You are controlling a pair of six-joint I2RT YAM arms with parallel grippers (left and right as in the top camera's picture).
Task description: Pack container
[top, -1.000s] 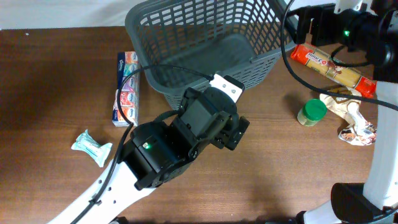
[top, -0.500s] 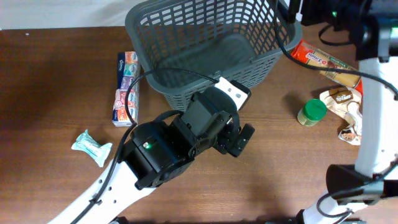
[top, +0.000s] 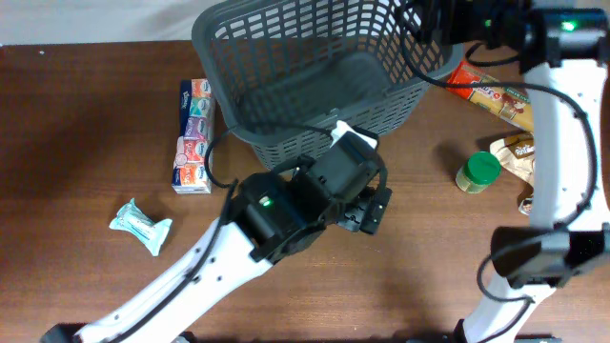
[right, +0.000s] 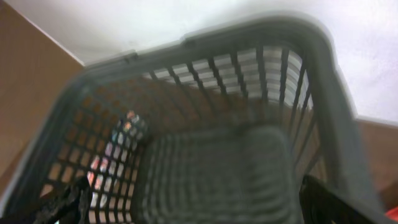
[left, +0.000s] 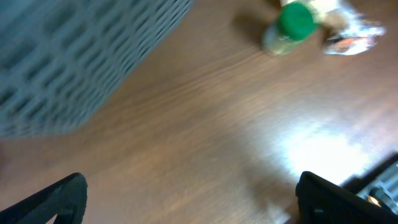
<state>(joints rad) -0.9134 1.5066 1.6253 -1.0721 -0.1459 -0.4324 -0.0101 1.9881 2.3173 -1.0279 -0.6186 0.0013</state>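
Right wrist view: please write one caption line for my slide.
Right wrist camera looking down into the dark grey container, bottom bare, with the open fingers at both lower corners.

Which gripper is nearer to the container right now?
Right. The right gripper hangs over the container's far right corner, its camera looking inside. The left gripper is over the table in front of the near wall, apart from it.

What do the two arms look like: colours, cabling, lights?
Both arms match: white link shells, black joint housings. Left arm shows a green light and a looping black cable; right arm has a green light and black cable too. Fingers are black.
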